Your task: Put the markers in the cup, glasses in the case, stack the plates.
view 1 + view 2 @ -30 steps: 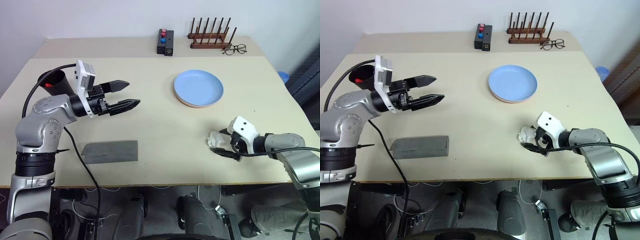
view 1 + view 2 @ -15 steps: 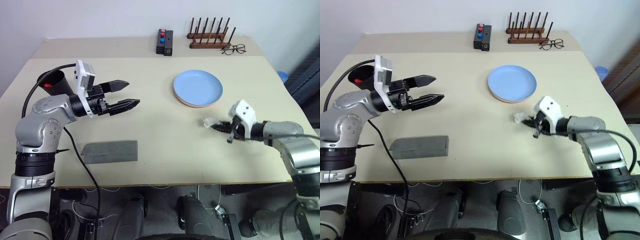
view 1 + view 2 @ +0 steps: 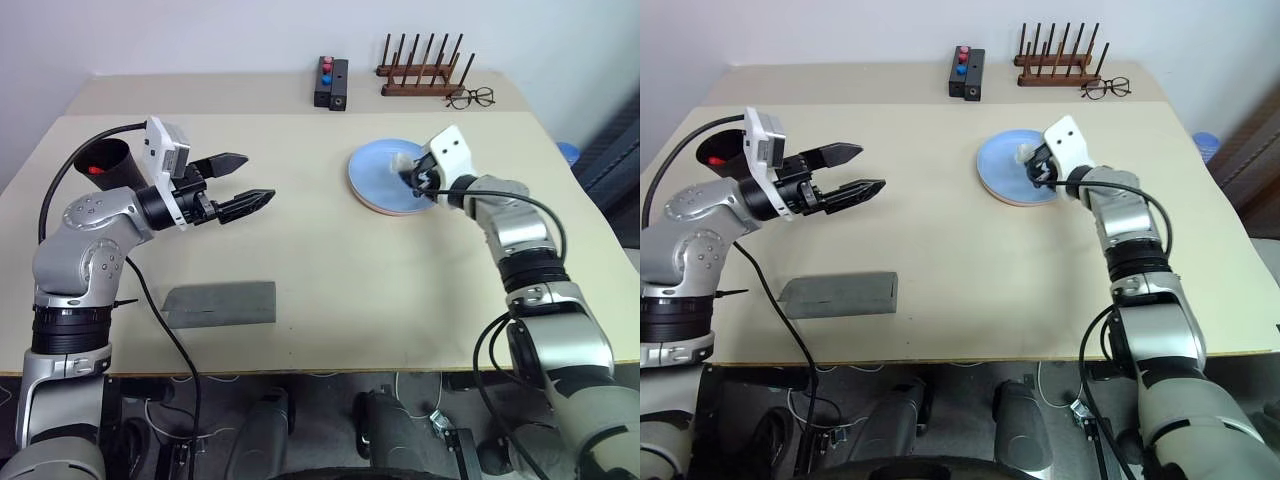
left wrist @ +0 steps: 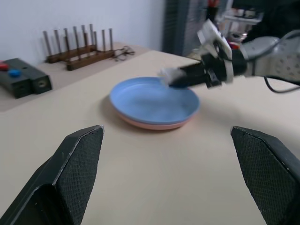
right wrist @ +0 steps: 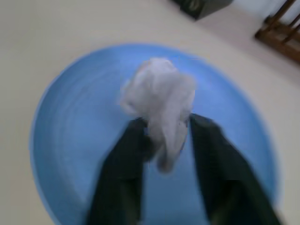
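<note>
Grey case [image 3: 221, 303] lies flat at lower left of the head views, near the table's [image 3: 330, 260] front edge, flap closed.

Left gripper [image 3: 245, 180] – left of centre, above and well apart from the case – fingers spread wide, nothing between them.

Black cup [image 3: 108, 164] sits at the left edge behind that arm; something red shows inside it.

Right gripper [image 3: 1030, 166] is at upper right of centre, over the light blue plate [image 3: 385, 185], which rests on the pink plate [image 4: 150, 124]. Its two fingers pinch a crumpled white wad [image 5: 159, 101] – held above the blue plate's inside.

Far edge: black box [image 3: 331, 84], wooden rack [image 3: 420, 70], wire-framed spectacles [image 3: 469, 98] beside the rack.
</note>
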You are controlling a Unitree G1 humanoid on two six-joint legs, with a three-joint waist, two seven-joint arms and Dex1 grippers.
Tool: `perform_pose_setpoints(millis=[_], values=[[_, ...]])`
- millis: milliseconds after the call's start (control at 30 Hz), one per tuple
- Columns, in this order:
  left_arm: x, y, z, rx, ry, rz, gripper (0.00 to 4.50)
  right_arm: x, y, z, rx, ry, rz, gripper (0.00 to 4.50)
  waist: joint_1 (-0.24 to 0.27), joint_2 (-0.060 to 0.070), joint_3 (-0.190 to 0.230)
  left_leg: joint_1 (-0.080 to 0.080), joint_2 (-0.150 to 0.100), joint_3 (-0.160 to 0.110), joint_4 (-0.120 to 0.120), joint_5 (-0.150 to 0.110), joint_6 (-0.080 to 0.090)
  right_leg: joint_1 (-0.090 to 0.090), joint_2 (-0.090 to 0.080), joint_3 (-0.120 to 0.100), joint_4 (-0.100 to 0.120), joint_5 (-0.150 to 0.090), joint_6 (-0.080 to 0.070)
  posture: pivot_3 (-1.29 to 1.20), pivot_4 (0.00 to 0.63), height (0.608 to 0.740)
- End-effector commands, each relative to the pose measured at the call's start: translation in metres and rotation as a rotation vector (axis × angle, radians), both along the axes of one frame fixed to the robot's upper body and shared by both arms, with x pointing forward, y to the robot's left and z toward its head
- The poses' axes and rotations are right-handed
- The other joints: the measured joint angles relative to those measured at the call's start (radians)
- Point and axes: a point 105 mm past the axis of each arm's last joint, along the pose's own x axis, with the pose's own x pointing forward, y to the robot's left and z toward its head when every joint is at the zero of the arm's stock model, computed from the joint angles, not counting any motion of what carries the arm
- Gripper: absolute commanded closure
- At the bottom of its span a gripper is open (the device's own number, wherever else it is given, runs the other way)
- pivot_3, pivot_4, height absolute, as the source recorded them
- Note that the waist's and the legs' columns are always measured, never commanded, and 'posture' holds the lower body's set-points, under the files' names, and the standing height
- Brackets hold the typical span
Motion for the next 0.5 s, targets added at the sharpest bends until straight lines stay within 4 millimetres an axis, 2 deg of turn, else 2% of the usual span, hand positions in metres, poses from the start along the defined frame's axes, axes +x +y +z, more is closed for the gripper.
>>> perform_pose_setpoints(millis=[33,100,133,200,300,367,433,500], values=[[-0.008,0.004,0.012,-0.017,-0.051,0.019,0.00,0.004,-0.007,0.031,0.002,-0.096,0.001,1.09,-0.001,0.000,0.000,0.000,0.000,0.000,0.000,0.000,0.000,0.000,0.000,0.000,0.000,0.000,0.000,0.00,0.150,0.740],[-0.009,0.007,0.011,-0.014,-0.054,0.027,0.00,0.003,-0.009,0.035,-0.005,-0.112,0.012,0.07,-0.003,0.000,0.000,0.000,0.000,0.000,0.000,0.000,0.000,0.000,0.000,0.000,0.000,0.000,0.000,0.00,0.150,0.740],[-0.010,0.006,0.011,-0.014,-0.054,0.028,0.00,0.002,-0.009,0.038,0.002,-0.119,0.024,0.07,-0.003,0.000,0.000,0.001,0.000,0.000,0.000,0.000,0.000,0.000,0.000,0.000,0.001,0.000,0.000,0.00,0.150,0.740],[-0.010,0.009,0.010,-0.018,-0.050,0.034,0.00,-0.007,-0.004,0.064,0.130,-0.183,0.101,0.07,-0.004,0.001,0.001,0.001,0.001,0.000,0.000,0.000,0.000,0.000,0.001,0.000,0.002,0.000,0.000,0.00,0.150,0.740],[-0.008,0.010,0.011,-0.022,-0.049,0.035,0.00,-0.023,-0.001,0.088,0.233,-0.256,0.188,0.07,-0.005,0.002,0.001,0.001,0.001,0.000,0.000,0.000,0.000,0.000,0.001,0.000,0.002,0.000,0.000,0.00,0.150,0.740],[-0.008,0.011,0.011,-0.035,-0.049,0.027,0.00,-0.051,0.006,0.086,0.237,-0.259,0.328,0.07,0.000,0.001,0.001,0.001,0.001,0.000,0.000,0.000,0.000,0.000,0.001,0.000,0.001,0.000,0.000,0.00,0.150,0.740],[-0.009,0.011,0.007,-0.037,-0.040,0.010,0.00,-0.088,0.015,0.069,0.216,-0.159,0.502,0.07,0.010,0.001,0.000,0.001,0.001,-0.002,-0.001,0.000,0.000,0.001,0.001,-0.001,0.001,-0.001,0.001,0.00,0.150,0.740],[-0.012,0.010,0.001,-0.040,-0.021,-0.006,0.00,-0.125,0.015,0.054,0.205,-0.065,0.619,0.07,0.014,0.001,0.000,0.000,0.000,-0.003,-0.001,-0.001,0.001,0.002,0.000,-0.002,0.000,-0.001,0.002,0.00,0.150,0.740]])
